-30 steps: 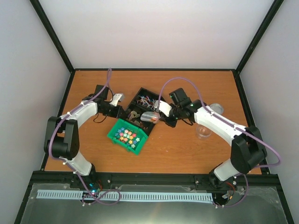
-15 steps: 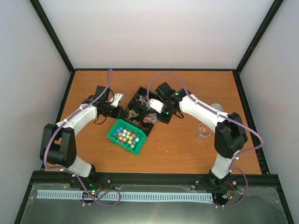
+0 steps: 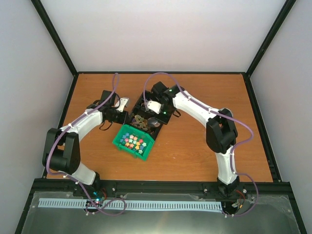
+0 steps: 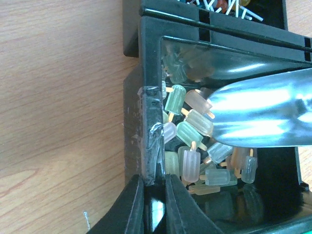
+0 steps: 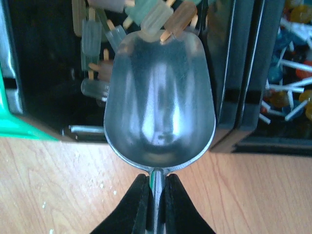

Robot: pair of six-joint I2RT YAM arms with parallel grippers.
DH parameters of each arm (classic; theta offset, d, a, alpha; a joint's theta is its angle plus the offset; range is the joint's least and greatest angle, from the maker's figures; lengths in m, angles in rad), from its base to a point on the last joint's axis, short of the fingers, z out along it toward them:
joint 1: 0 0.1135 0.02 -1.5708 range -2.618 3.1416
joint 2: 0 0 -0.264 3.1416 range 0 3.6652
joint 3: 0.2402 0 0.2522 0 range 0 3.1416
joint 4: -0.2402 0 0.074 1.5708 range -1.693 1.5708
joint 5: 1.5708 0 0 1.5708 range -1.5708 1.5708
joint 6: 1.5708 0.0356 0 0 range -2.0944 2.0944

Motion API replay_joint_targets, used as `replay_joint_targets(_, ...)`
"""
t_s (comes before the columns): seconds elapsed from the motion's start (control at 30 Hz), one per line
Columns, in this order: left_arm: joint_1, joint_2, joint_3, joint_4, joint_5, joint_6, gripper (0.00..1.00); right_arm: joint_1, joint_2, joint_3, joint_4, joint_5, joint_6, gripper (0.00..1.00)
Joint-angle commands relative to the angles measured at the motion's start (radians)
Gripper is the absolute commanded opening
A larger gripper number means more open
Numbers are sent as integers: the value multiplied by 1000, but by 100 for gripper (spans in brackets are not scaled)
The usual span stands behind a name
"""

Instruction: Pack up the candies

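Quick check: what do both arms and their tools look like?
The left arm and right arm: white shells, black joints, a looping purple cable each. The left tool and right tool: two tapered black fingers.

We are in a robotics lab cell: a left arm [image 3: 85, 121] and a right arm [image 3: 192, 105], both cabled, bolted to a black rail [image 3: 161, 186] at the edge of a wooden surface [image 3: 190, 151], enclosed by plain white panels [image 3: 161, 34] in a black frame [image 3: 54, 36].

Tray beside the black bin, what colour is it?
The tray is green, clearest from top external.
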Motion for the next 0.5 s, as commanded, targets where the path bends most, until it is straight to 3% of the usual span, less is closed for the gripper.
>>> replay_joint_targets(0.0, -19, -18, 12, 78, 57, 3, 1, 5, 112, 38, -18, 17, 32, 3)
replay_joint_targets(0.23, -29, 4, 11, 86, 86, 8, 1, 5, 157, 72, 71, -72, 73, 3)
replay_joint_targets(0.47, -34, 37, 14, 84, 136, 32, 1, 5, 98, -86, 349, -173, 109, 3)
